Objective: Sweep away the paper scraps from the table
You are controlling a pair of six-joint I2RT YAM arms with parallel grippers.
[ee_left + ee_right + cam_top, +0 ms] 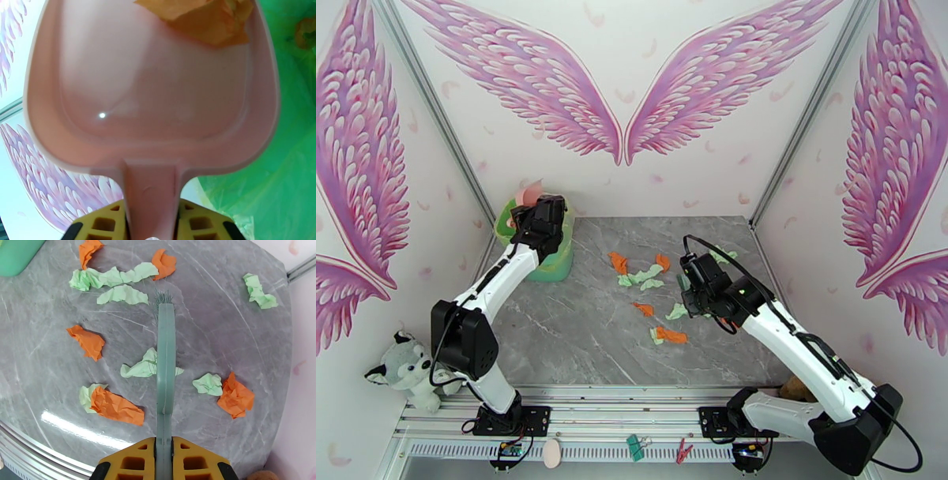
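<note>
Paper scraps (671, 335) lie strewn over the right-middle of the grey marble counter (569, 347), all well inside its edges. Nearest the arm bases, an orange piece overlaps a mint one. Just beyond are a lone orange bit and a mint bit. Farther on is a loose cluster of mint strips with two orange bits at its ends. One mint scrap lies apart near the far right edge.

The right fingers (164, 449) are closed tight on the handle of a teal hand brush (166, 358). The brush reaches out over a mint scrap, its bristles pointing at the far cluster. Whether the bristles touch the counter I cannot tell.

At the far left corner, the left fingers (152, 221) are clamped on the stem of a pink dustpan (150, 98). It is held over a green-lined bin (553, 264), with one orange scrap at its lip.

These bits look very light, soft and springy, so they are likely to skid, tumble or flick away under a hard stroke on the smooth stone. They are big and raised enough to pinch, but it is better to catch them from behind with the bristle tips, in short low strokes, herding them into one heap.
</note>
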